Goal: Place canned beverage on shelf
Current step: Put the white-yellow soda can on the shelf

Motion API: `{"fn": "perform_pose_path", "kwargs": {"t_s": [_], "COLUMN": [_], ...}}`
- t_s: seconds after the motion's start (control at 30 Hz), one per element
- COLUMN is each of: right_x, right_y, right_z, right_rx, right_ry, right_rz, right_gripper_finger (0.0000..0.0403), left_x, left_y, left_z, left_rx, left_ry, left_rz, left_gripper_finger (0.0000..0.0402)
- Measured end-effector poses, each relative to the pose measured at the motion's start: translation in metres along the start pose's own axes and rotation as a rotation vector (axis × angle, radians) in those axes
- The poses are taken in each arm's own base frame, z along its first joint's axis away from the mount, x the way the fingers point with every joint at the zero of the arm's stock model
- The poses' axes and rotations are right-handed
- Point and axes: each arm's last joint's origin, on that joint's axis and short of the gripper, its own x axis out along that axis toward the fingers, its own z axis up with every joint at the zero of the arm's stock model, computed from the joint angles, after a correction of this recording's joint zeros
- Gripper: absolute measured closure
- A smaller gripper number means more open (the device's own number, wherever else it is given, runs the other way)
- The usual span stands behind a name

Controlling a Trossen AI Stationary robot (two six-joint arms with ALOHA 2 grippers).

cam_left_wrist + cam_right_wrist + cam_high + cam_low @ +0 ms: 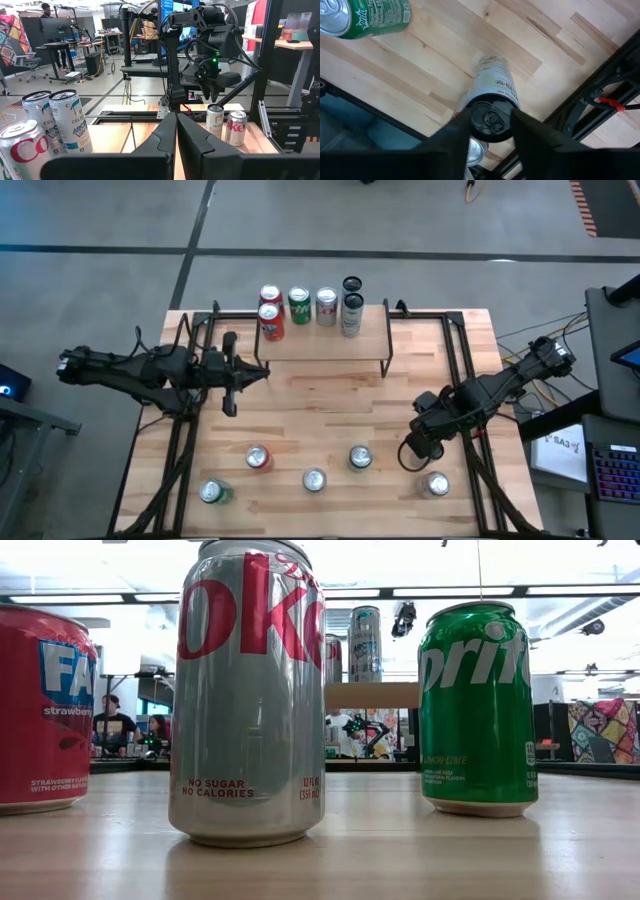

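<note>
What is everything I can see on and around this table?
Shelf: one, light wood on black legs, table's far edge.
Shelf cans: six; two red, one green, one silver, two dark-topped.
Loose cans: five; two silver, two green, one red; table's near side.
White can: one, under the right gripper.
Table: one, light wood.
People: two, dark tops, room behind.
Left gripper: shut, beside the shelf.
Right gripper: open, above the white can.

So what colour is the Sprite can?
Green, with white lettering. The Sprite can shows best in the low view.
</note>
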Motion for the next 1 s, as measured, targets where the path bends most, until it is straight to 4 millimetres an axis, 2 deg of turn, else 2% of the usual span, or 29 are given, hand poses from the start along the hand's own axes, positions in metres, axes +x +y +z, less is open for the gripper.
{"fn": "perform_pose_path", "kwargs": {"t_s": [0.23,0.47,0.67,1.0], "right_x": [0.0,0.002,0.012,0.028], "right_y": [0.0,0.0,-0.003,-0.002], "right_z": [0.0,-0.001,-0.003,-0.006], "right_rx": [0.056,0.069,0.088,0.094], "right_ry": [0.012,0.038,0.069,0.061], "right_rz": [0.001,-0.005,-0.041,-0.049], "right_gripper_finger": [0.0155,0.0078,0.0046,0.0044], "left_x": [0.0,0.0,0.0,0.0], "left_y": [0.0,0.0,0.0,0.0], "left_z": [0.0,0.0,0.0,0.0], "left_rx": [0.0,0.001,0.001,0.001], "left_ry": [0.0,0.001,0.002,0.003], "left_rz": [0.0,0.0,0.0,0.0], "left_gripper_finger": [0.0402,0.0402,0.0402,0.0402]}}
